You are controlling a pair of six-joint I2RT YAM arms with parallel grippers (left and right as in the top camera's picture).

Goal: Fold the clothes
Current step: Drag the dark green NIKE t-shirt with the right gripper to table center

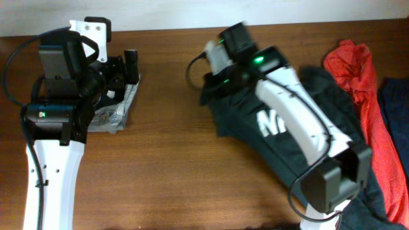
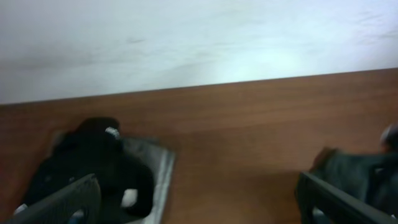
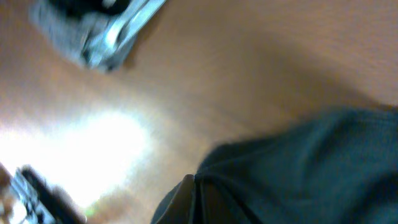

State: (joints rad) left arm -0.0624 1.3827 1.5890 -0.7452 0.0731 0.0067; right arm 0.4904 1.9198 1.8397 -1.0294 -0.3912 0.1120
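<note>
At the left, our left tool (image 2: 199, 208) stands spread wide above a folded grey cloth (image 1: 118, 116) on the wooden surface (image 1: 172, 160). Right of centre, our right tool (image 3: 193, 196) pinches the far left edge of the dark T-shirt (image 1: 239, 124), which lies crumpled beside a red garment (image 1: 364, 89).

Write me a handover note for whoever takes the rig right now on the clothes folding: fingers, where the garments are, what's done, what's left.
Left gripper: fingers open, holding nothing, above a grey-white cloth bundle on the left.
Right gripper: fingers shut on an edge of the dark T-shirt.
T-shirt: rumpled at centre-right, not folded.
Red garment and dark blue garment: heaped at the right edge, unfolded.
Done: possibly the grey bundle, which looks compact.
Left: fold the T-shirt, then the red and blue pieces.
</note>
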